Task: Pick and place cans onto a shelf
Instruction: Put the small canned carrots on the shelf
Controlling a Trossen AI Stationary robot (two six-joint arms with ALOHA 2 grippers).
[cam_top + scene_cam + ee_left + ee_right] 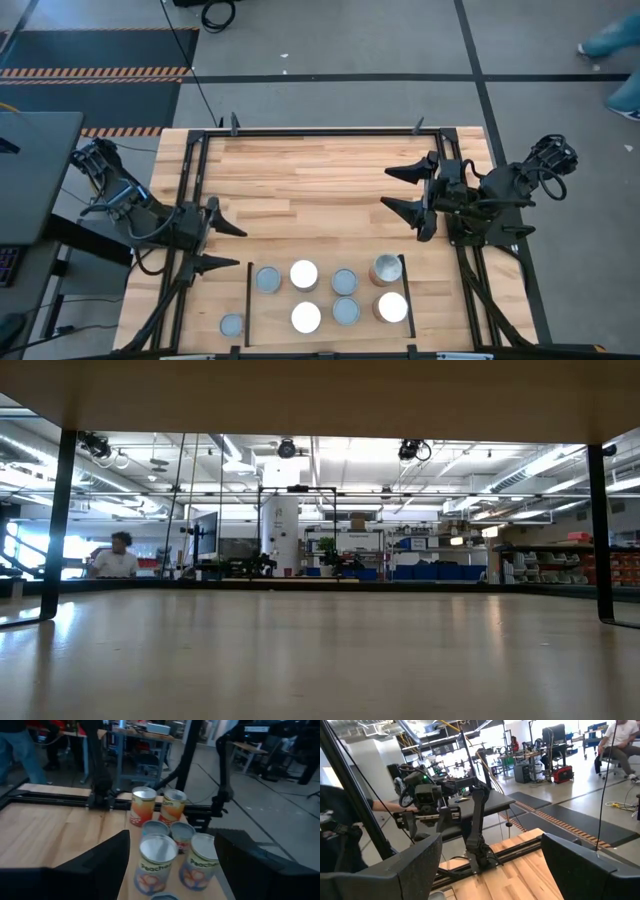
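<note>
Two dark arms, black cable loops; each tool with pointed black fingers.

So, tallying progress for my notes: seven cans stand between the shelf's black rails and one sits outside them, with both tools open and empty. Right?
Yes: seven cans stand between the shelf rails, as the high view shows. One can does sit outside, and the left tool and right tool are open and empty.
</note>
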